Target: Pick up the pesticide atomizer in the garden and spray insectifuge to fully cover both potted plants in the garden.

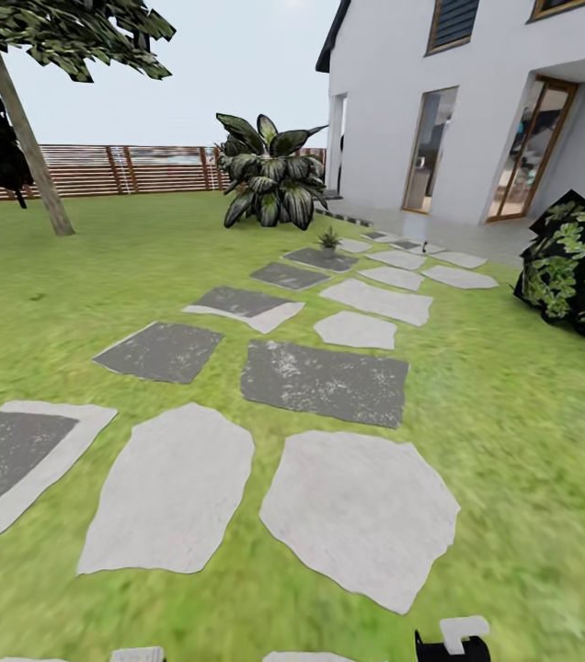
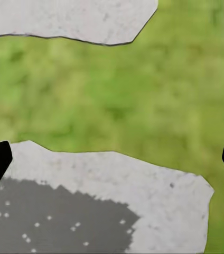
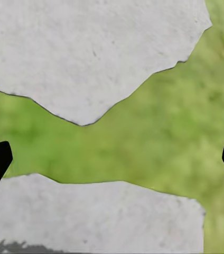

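Stepping slabs [image 1: 359,515] matt rough stone, some dark-speckled; lawn [image 1: 522,414] soft blurred grass; far fence [image 1: 99,170] brown slatted wood; house wall [image 1: 384,110] smooth white.

This is the garden [image 1: 72,303] of a private house, an outdoor yard. A green lawn spreads across the ground, crossed by a path of irregular grey stepping slabs [image 1: 357,515], some pale and some dark, running toward a white house [image 1: 403,101] with tall glazed doors [image 1: 530,147] in brown frames. A brown slatted wooden fence [image 1: 127,170] closes off the far side. A slanted tree trunk [image 1: 26,138] rises near the fence, a large broad-leaved plant [image 1: 269,179] stands by the house corner, and a leafy bush [image 1: 582,262] sits beside the path. Both wrist views look down on grass and slab edges.
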Robot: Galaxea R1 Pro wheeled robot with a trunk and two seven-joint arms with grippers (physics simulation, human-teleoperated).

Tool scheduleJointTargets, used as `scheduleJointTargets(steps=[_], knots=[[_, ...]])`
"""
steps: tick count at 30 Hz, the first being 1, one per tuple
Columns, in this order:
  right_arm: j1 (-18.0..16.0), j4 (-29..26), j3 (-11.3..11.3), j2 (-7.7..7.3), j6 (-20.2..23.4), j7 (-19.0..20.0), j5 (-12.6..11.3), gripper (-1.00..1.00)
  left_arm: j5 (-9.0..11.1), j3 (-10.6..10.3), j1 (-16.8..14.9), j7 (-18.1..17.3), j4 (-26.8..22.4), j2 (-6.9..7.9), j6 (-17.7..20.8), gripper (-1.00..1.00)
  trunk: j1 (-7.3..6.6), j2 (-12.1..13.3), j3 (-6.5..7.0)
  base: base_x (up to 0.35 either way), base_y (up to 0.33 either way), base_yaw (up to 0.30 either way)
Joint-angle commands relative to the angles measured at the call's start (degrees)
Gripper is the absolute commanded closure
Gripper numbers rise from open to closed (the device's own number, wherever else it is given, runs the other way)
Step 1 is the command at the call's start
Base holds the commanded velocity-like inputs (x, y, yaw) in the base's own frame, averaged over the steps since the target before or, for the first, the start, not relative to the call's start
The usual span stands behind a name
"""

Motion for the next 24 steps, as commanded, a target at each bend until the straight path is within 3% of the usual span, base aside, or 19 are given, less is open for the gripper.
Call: scheduleJointTargets(steps=[1,15,24], knots=[[0.04,0.03,0.48,-0.01,-0.08,-0.40,0.00,-1.00,0.12,0.30,-0.03,-0.29,0.06,-0.01,-0.14,-1.00,0.02,-0.02,-0.05,0.317,0.131,0.000],[0.13,0.02,0.49,0.30,-0.04,-0.40,-0.06,-1.00,0.12,0.30,-0.05,-0.29,0.06,-0.01,-0.14,-1.00,0.02,-0.02,-0.05,0.321,0.122,-0.001],[0.12,0.02,0.48,0.34,-0.04,-0.40,-0.07,-1.00,0.12,0.30,-0.05,-0.29,0.06,-0.09,-0.16,-1.00,0.02,-0.02,-0.05,0.324,0.116,-0.195]])
